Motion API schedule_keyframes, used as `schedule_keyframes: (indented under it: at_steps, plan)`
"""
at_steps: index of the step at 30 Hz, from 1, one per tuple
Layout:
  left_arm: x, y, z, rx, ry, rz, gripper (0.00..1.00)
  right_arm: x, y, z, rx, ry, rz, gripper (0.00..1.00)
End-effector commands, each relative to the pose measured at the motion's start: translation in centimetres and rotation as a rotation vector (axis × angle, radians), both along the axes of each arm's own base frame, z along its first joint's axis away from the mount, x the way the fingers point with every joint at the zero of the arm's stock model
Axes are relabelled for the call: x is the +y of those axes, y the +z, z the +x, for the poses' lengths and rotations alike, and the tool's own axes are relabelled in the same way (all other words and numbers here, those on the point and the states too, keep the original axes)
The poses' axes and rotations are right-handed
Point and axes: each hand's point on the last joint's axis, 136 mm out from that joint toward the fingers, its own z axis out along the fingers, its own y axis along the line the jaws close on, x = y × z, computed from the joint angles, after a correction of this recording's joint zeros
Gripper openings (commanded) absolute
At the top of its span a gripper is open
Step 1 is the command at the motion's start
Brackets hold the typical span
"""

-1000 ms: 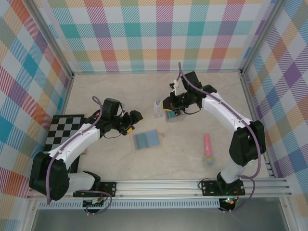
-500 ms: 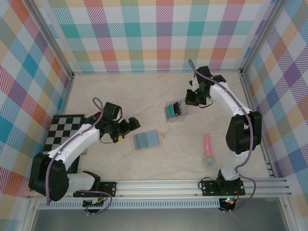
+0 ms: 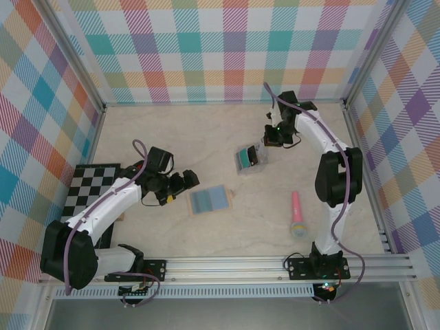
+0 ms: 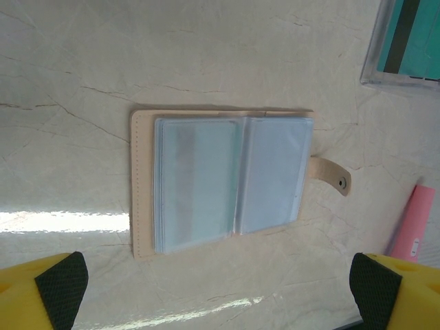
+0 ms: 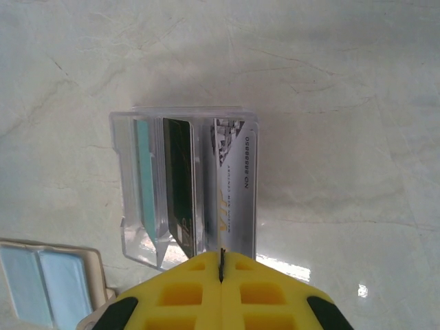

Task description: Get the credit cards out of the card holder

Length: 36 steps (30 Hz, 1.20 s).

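The card holder (image 3: 208, 200) lies open and flat on the table, tan leather with blue-grey sleeves facing up (image 4: 227, 182). Its strap with the stud (image 4: 335, 177) points right. The credit cards are in plain view in the clear box. My left gripper (image 3: 186, 181) hovers open just left of the wallet, its pads (image 4: 63, 280) wide apart with nothing between them (image 4: 218, 292). My right gripper (image 3: 267, 141) is shut (image 5: 221, 258), its tips just short of the clear box and apart from it.
A clear plastic box (image 3: 247, 158) with teal, dark and silver cards (image 5: 234, 182) stands behind the wallet. A pink and teal stick (image 3: 297, 214) lies at the right. A checkered board (image 3: 93, 189) lies at the left under the left arm. Plaid walls enclose the table.
The right gripper has drawn back to the right, away from the clear box. The left gripper has opened wider and shifted slightly nearer. The wallet has not moved.
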Motion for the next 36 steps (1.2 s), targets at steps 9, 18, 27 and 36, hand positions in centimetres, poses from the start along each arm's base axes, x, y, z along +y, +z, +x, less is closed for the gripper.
schedule_keyframes:
  at_steps: [9,18,27,36]
  plan:
    - [0.0,1.0,-0.2,-0.025,-0.027,-0.009,1.00,0.2,-1.4,-0.3,0.056,0.036,0.019,0.06]
    - [0.2,1.0,-0.4,-0.025,-0.027,-0.002,1.00,0.0,0.1,0.0,0.025,0.008,0.014,0.25]
    - [0.8,0.8,-0.3,-0.019,-0.001,0.026,1.00,0.5,4.8,-3.2,-0.030,-0.068,0.130,0.42]
    - [0.6,-0.2,0.0,0.016,0.046,0.009,1.00,4.8,5.3,-10.2,-0.034,-0.060,0.185,0.48]
